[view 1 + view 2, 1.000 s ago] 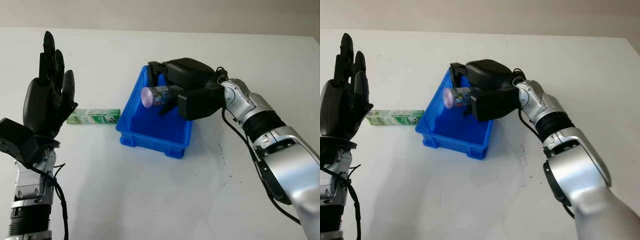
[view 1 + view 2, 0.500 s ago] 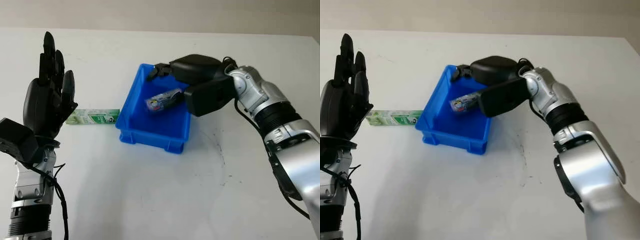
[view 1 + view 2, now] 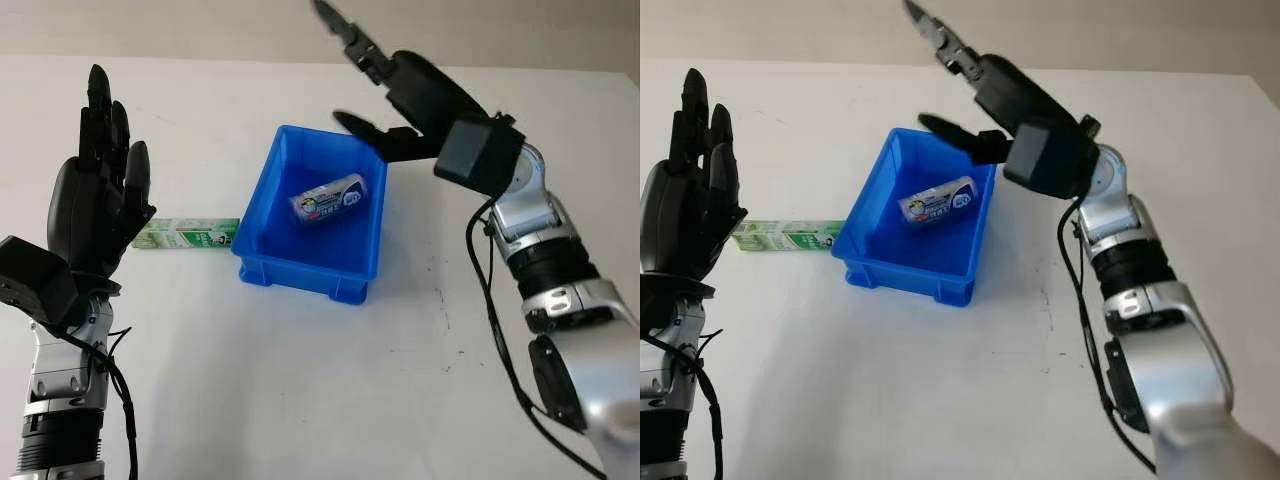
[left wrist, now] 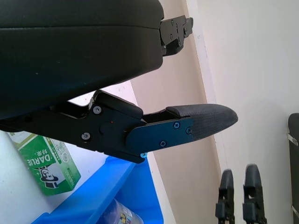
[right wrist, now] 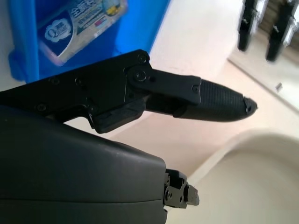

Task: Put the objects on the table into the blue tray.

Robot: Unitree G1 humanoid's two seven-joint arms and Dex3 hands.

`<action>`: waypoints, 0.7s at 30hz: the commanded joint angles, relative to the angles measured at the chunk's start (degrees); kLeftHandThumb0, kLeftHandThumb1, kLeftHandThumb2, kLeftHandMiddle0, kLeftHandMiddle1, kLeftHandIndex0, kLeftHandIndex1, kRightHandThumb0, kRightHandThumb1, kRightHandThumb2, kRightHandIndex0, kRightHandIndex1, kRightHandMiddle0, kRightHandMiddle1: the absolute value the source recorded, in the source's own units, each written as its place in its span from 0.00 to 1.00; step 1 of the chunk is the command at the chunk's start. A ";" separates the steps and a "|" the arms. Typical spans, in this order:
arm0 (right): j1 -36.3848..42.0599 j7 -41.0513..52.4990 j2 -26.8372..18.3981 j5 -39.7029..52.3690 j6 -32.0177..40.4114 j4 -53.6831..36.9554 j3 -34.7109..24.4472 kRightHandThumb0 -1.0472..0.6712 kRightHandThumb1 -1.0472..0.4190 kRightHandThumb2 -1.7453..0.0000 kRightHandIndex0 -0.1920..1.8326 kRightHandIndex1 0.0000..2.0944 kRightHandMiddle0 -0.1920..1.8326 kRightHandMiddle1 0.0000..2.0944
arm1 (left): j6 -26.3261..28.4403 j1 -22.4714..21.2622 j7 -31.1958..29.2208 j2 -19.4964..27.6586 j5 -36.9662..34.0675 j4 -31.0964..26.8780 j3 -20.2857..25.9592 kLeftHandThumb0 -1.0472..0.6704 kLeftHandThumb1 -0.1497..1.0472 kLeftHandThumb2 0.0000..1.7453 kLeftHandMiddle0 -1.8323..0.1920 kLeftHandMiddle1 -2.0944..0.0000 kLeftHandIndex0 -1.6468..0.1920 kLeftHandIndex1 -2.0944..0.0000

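Right hand (image 3: 420, 95) empty, fingers released, above blue plastic tray (image 3: 262, 245) holding small wrapped tissue pack (image 3: 328, 198). Left hand (image 3: 95, 195) empty, fingers released, raised near desk's left edge by green rectangular carton (image 3: 187, 233).

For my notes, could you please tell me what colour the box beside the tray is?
The box is green and white, clearest in the left wrist view.

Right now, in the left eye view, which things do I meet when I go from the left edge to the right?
Open black left hand → green rectangular carton → blue plastic tray → white wrapped packet lying inside it → open black right hand, raised.

pack (image 3: 328, 198) in tray (image 3: 262, 250), carton (image 3: 187, 233) left.
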 commanded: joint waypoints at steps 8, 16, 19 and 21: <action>13.41 -1.69 3.35 11.46 18.58 -15.46 -8.06 0.11 0.00 0.58 0.00 0.00 0.00 0.00 | -0.27 0.45 -0.65 0.36 -0.05 -0.41 0.39 0.17 1.00 0.35 1.00 1.00 1.00 1.00; 22.42 -8.12 6.08 12.22 22.32 -25.02 -10.62 0.15 0.00 0.57 0.00 0.00 0.00 0.00 | -0.30 -0.07 -1.05 0.47 0.08 0.02 0.26 0.16 1.00 0.35 1.00 1.00 1.00 1.00; 24.21 -9.46 6.69 12.25 22.70 -26.47 -11.28 0.15 0.00 0.56 0.00 0.00 0.00 0.00 | -0.16 -0.13 -1.07 0.40 0.03 0.02 0.30 0.16 1.00 0.34 1.00 1.00 1.00 1.00; 24.98 -9.52 6.61 12.36 23.52 -27.04 -11.40 0.14 0.00 0.55 0.00 0.00 0.00 0.00 | -0.05 -0.05 -1.11 0.50 0.19 -0.15 0.21 0.17 1.00 0.35 1.00 1.00 1.00 1.00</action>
